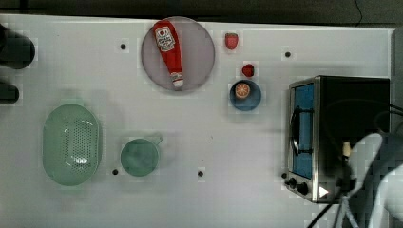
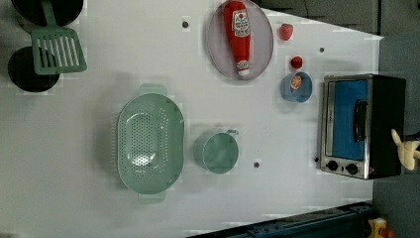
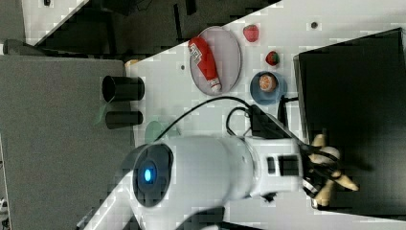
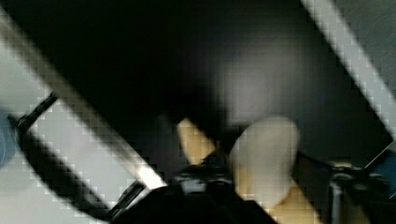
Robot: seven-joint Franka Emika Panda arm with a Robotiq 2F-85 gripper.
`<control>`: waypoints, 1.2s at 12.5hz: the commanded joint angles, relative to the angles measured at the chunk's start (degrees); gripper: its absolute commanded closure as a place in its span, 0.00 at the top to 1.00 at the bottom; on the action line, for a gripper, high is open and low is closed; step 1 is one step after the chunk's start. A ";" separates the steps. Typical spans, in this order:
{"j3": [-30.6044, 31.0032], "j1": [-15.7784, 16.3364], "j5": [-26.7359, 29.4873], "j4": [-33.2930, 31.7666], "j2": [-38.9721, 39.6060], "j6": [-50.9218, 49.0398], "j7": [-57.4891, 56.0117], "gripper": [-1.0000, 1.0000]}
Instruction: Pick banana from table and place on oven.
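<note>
Hovering over the black top of the oven (image 3: pixel 354 96), the gripper (image 3: pixel 330 178) carries the banana (image 3: pixel 329 154) between its black fingers (image 3: pixel 345 182), the pale fruit sitting above the dark surface in the wrist view (whether it already touches the top cannot be told). The fingers look partly spread around the banana, so the grasp may be loosening; it cannot be told for sure. The ketchup bottle (image 1: pixel 169 50) on its plate (image 1: pixel 199 52) and the colander (image 1: pixel 71 144) lie well apart on the table (image 1: pixel 214 142), clear of the drop point.
</note>
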 commanded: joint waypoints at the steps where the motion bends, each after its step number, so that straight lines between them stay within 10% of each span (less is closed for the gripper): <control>1: 1.77 2.08 0.35 1.80 -2.00 0.09 -4.59 0.75; 4: 2.21 2.26 0.35 2.24 -2.10 0.88 -4.60 1.00; 10: 8.48 4.91 0.28 6.68 -8.04 -6.47 3.33 1.00; 15: 21.90 6.82 0.13 6.32 -18.48 -22.69 33.91 1.00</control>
